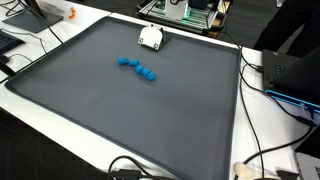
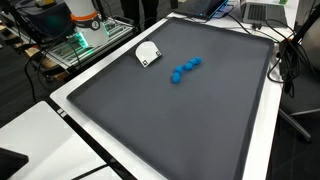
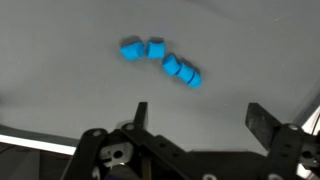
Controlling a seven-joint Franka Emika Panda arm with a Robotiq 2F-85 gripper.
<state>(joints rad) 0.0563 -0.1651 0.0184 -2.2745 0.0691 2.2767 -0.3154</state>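
Several small blue blocks (image 3: 155, 48) lie in a short curved row on a dark grey mat (image 3: 60, 90). They appear in both exterior views (image 1: 137, 68) (image 2: 185, 68), a little past the mat's middle. In the wrist view my gripper (image 3: 200, 112) hangs well above the mat, short of the blocks. It is open, with nothing between the two black fingers (image 3: 262, 120). The arm's base shows in the exterior views, but not the gripper. A small white box-like object (image 1: 151, 38) (image 2: 147, 53) rests at the mat's edge beyond the blocks.
The mat (image 1: 100, 110) covers most of a white table (image 2: 70, 105). Cables (image 1: 130, 168) run along the table's border. A laptop (image 1: 295, 75) sits off one side of the mat, a keyboard (image 1: 10, 42) off the opposite side, and the arm's white base with green lights stands behind.
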